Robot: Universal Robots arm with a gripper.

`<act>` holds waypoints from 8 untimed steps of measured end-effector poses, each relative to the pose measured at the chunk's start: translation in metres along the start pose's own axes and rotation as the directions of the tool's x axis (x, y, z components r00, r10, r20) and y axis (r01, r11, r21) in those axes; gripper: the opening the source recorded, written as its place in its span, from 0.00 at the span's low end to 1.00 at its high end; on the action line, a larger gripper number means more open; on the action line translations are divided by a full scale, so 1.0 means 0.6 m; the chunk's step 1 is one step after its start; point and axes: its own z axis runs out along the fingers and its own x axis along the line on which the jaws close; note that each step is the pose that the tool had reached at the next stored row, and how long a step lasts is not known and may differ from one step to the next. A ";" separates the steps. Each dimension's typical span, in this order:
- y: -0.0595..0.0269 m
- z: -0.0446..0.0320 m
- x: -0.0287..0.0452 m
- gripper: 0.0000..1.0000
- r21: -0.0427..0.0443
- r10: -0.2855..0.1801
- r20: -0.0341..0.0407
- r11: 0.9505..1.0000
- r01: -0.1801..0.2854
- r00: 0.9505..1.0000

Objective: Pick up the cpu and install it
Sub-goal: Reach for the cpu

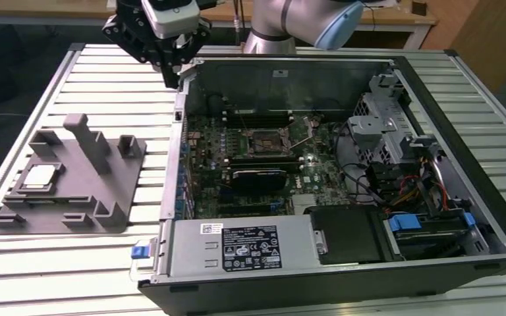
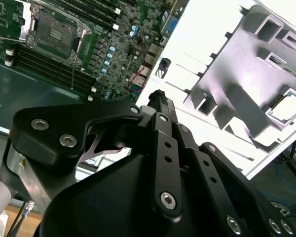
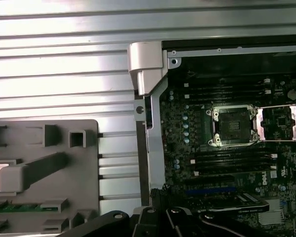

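This looks like a robotics lab or test workshop set up for computer assembly. A desktop computer case (image 1: 499, 224) lies on its side with the panel off, so its motherboard (image 1: 235, 191), drive cage (image 1: 385, 125) and wiring (image 1: 402, 191) are bare. The case rests on a tabletop (image 1: 68, 270) of ribbed metal slats, more a fixture bench than furniture. Beside the case, on the exterior view's left, sits a gray moulded holder block (image 1: 77, 191) with slots and posts for parts. Just behind the case stands my own arm (image 1: 292, 23), with my pincer (image 1: 173, 80) over the case's far corner. Farther behind the case is a wooden desk (image 1: 394, 16) on white legs.
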 end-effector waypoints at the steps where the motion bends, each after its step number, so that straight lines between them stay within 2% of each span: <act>1: 0.000 0.000 0.003 0.11 0.000 0.000 0.000 1.000 0.000 1.000; 8: 0.001 0.003 0.023 0.11 0.000 0.000 0.000 1.000 0.000 1.000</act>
